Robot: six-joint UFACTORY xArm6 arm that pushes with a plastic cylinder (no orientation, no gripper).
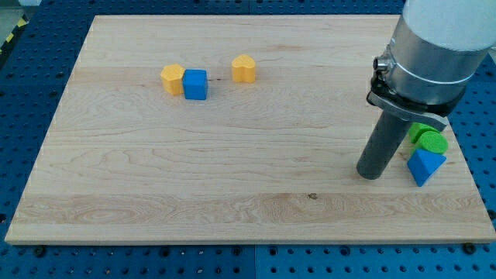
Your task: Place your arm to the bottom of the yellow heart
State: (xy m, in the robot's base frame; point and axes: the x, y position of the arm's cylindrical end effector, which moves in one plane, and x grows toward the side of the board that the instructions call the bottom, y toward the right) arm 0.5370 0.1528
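The yellow heart (244, 69) lies near the view's top, a little left of centre. My tip (371, 175) rests on the board at the view's right, far below and to the right of the heart. A yellow hexagon-like block (172, 79) touches a blue cube (195, 84) to the left of the heart. A blue triangular block (425, 166) lies just right of my tip, with two green blocks (428, 140) right above it, partly hidden by the arm.
The wooden board (232, 194) lies on a blue perforated table. The arm's grey body (434, 46) covers the board's upper right corner. The board's right edge runs just past the green and blue blocks.
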